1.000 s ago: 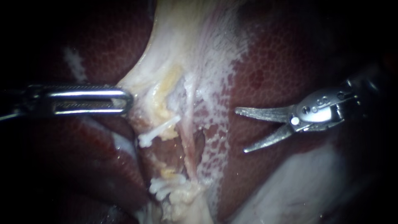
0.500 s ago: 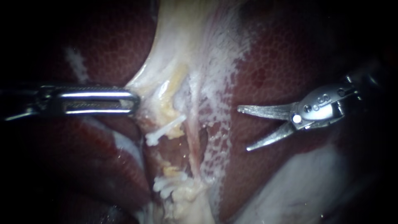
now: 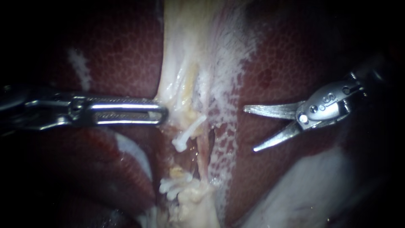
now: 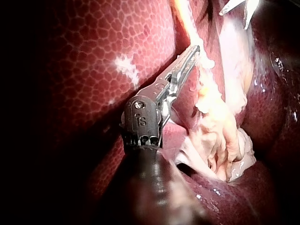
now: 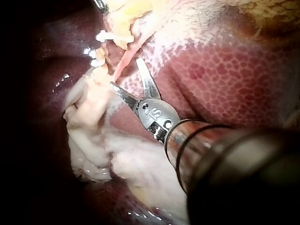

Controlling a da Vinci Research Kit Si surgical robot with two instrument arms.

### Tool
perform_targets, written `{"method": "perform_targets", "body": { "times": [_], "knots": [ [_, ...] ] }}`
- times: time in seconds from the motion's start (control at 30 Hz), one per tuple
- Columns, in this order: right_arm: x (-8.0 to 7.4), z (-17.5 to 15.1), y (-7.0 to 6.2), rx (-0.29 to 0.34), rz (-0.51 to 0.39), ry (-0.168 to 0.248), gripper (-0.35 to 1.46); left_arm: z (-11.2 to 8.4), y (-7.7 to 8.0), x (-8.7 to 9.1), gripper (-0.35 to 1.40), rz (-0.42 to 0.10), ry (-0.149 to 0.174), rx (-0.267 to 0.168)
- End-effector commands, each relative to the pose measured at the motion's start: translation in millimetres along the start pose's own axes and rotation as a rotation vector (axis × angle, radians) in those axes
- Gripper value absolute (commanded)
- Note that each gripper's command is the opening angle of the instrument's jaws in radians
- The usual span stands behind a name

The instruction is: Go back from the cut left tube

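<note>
Out over the liver (image 3: 287,63), well right of the cut left tube (image 3: 190,130), your right instrument's hand (image 3: 249,129) hangs spread wide, holding nothing. Looks like the retreat's mostly done. I'd just draw it straight back, staying off the liver.

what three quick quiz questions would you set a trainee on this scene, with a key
1. True or false: the right tool has its blades shut.
2. What does the left tool hold? A) pale tissue B) a needle C) nothing
3. Fill in: in the endoscope view, the right tool's blades show against the dark red ____.
Key: 1 false, a gap shows between the blades. 2 A. 3 liver.
</note>
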Motion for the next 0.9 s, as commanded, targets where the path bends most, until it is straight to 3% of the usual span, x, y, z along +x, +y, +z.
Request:
{"method": "perform_targets", "body": {
  "times": [0.03, 0.27, 0.9],
  "knots": [
    [0.0, 0.0, 0.1, -0.007, -0.002, -0.004, 1.43, 0.0, 0.0, 0.0, -0.35, 0.000, 0.000, 0.001],
    [-0.1, -0.1, 0.1, -0.051, 0.017, -0.029, 1.43, 0.0, 0.1, 0.0, -0.35, 0.000, 0.003, 0.000],
    [-0.3, -0.2, 0.0, -0.054, 0.019, -0.032, 1.43, -0.1, 0.0, 0.0, -0.35, 0.000, 0.003, 0.001]
  ]
}}
